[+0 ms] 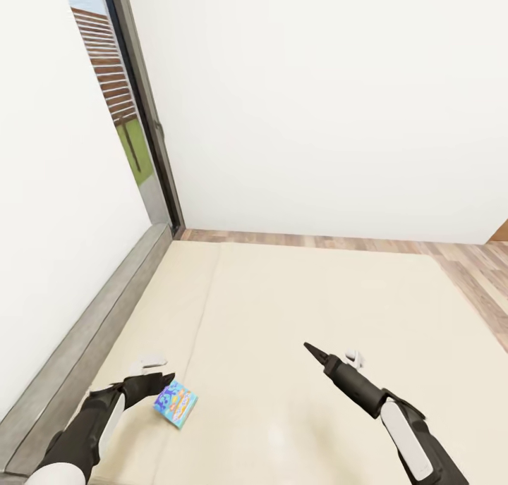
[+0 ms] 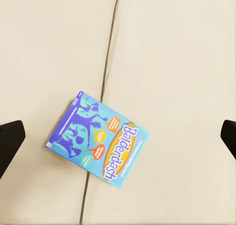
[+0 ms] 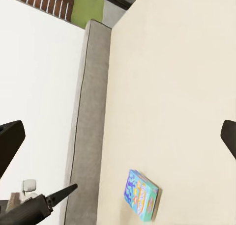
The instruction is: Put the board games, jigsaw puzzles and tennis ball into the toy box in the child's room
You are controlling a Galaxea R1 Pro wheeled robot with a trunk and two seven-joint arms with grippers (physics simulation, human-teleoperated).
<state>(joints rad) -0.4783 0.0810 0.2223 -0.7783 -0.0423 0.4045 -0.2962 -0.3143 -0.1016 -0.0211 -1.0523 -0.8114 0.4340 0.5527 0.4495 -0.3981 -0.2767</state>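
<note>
A blue "Balderdash" board game (image 1: 175, 403) lies flat on the cream bed (image 1: 296, 316), near its front left corner. My left gripper (image 1: 155, 374) hovers just left of and above it, open; in the left wrist view the box (image 2: 98, 139) lies between the two dark fingertips (image 2: 10, 142), straddling a seam in the mattress. My right gripper (image 1: 335, 357) hangs open over the middle of the bed, well right of the game. The right wrist view looks across at the box (image 3: 142, 195) and the tip of the left gripper (image 3: 46, 204).
A grey bed frame (image 1: 92, 330) runs along the bed's left side against a white wall. A tall window (image 1: 120, 97) stands in the far left corner. Wood floor (image 1: 480, 273) borders the bed at the back and right.
</note>
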